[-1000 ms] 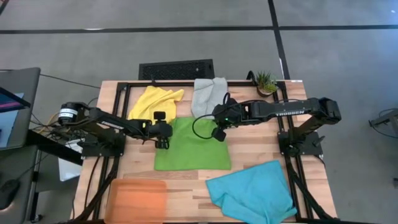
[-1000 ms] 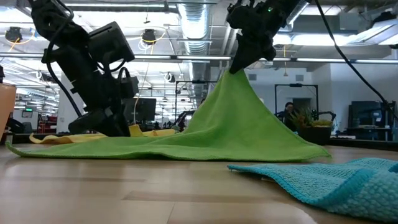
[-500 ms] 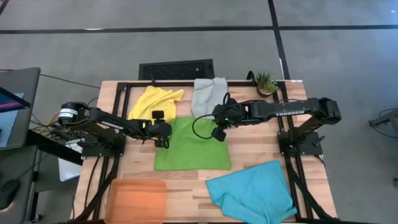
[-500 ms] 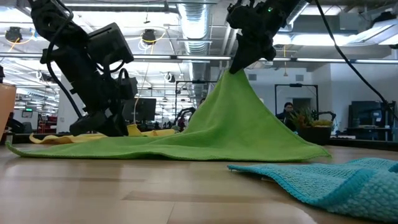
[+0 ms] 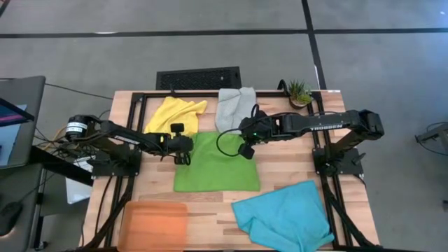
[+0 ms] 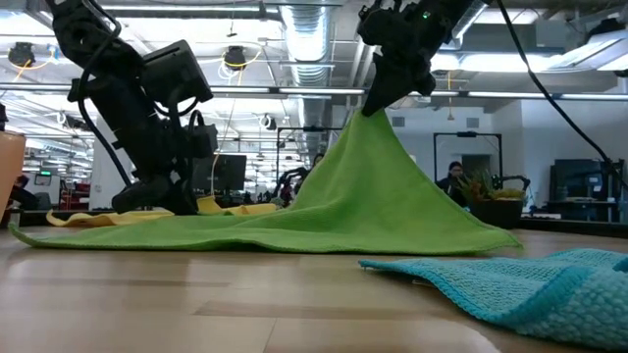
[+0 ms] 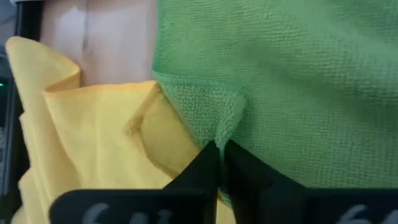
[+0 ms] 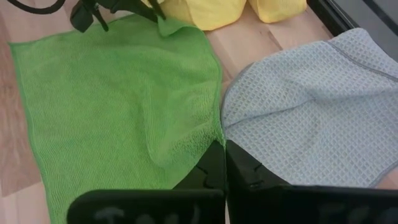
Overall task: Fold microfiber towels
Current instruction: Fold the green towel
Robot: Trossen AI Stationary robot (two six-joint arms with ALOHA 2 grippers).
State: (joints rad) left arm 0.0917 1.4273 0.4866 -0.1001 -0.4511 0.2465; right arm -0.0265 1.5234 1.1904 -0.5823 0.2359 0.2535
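While the green towel (image 5: 215, 162) lies spread across the middle of the table (image 5: 287, 164), both arms have hold of its far edge, one at each corner. The left gripper (image 7: 219, 149) is down low at the corner nearest the yellow towel (image 5: 175, 113), its two dark fingers pressed together with a small pucker of green cloth pinched between them — the wrist view shows the fold gathered right at the fingertips, lying over the edge of the yellow one. The right gripper (image 8: 222, 144) has its fingers closed on the opposite far corner, beside the grey towel (image 5: 234, 107), and holds it well up off the wood; from table height the green cloth rises in a steep tent to that gripper (image 6: 378, 98) and slopes down on both sides to the tabletop. The left gripper (image 6: 157, 196) sits close to the surface in that same view, with the cloth there barely lifted.

The yellow towel is bunched at the far left of the table, the grey one rumpled beside it at the far middle. The turquoise towel (image 5: 283, 215) lies loosely folded at the near right, apart from the green one, and an orange tray (image 5: 154, 224) sits at the near left — flat and bare. A small potted plant (image 5: 299, 92) stands at the far right corner.
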